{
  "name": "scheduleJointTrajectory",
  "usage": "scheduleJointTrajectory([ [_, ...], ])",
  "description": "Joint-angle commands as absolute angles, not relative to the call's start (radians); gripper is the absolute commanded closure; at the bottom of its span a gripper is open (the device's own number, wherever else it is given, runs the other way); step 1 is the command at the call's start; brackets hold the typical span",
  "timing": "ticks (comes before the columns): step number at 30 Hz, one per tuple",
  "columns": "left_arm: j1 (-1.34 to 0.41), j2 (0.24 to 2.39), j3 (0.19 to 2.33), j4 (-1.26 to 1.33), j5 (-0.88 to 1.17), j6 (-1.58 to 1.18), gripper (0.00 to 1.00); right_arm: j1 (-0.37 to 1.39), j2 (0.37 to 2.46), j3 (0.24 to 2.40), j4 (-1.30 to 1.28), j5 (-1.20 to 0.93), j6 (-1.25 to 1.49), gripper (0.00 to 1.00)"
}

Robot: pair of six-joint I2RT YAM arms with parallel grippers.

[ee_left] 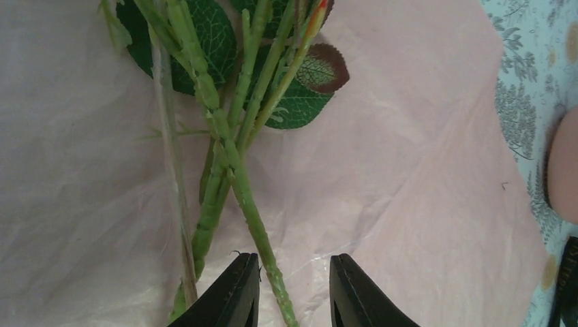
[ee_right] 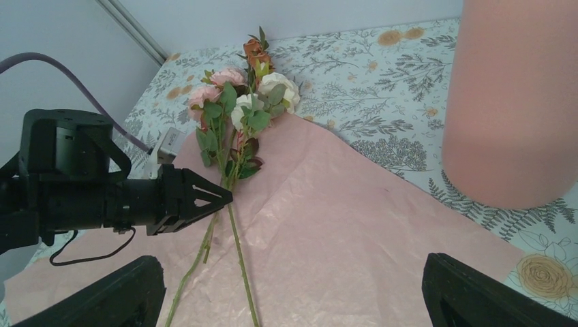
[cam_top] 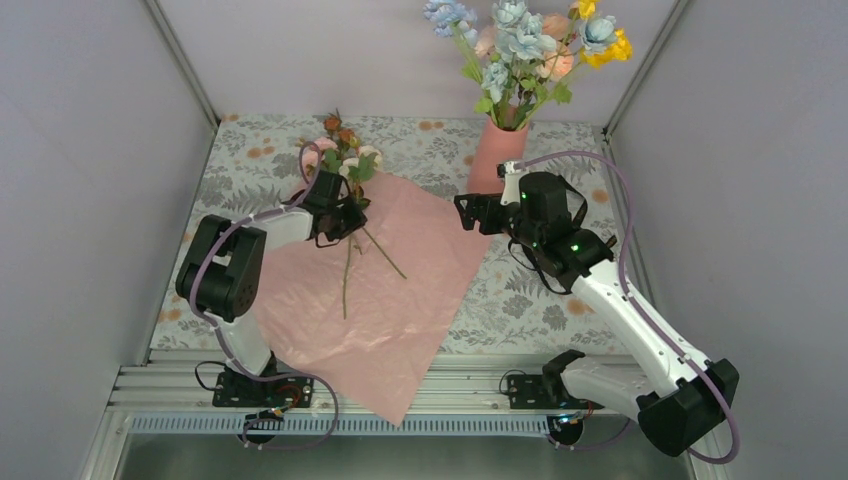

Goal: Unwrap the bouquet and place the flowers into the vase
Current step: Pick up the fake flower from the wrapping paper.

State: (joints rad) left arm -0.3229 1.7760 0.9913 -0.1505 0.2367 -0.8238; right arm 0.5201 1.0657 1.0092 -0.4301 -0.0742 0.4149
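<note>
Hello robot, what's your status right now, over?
Left gripper part-open astride a loose stem. Right gripper wide open, empty. Most flowers in vase, few on pink sheet. Nothing blocking.

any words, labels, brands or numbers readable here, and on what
No text can be read.
Pale lettering on a black part at the right edge of the left wrist view: cut off, too blurred to read.
On the vase, the wrapping sheet and the tablecloth: no writing.
</note>
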Motion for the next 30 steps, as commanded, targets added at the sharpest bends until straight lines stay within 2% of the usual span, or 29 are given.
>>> scheduleJointTrajectory([
  [1, -0.327, 1.825, 1.031, -0.146, 0.205, -0.836, 0.73, 0.534, 1.051, 1.009, -0.403, -0.061, 0.407, 0.05],
  [12, -0.333, 1.903, 1.062, -0.15, 0.187, -0.844, 0.76, 0.536, 1.052, 1.009, -0.407, -0.048, 0.4, 0.05],
  [24, -0.34, 1.826, 1.048, -0.169, 0.164, -0.858, 0.96, 0.538, 1.07, 1.022, -0.406, -0.042, 0.394, 0.05],
  [30, -0.342, 1.74, 1.015, -0.168, 0.137, -0.884, 0.98, 0.54, 1.071, 1.03, -0.411, -0.042, 0.394, 0.05],
])
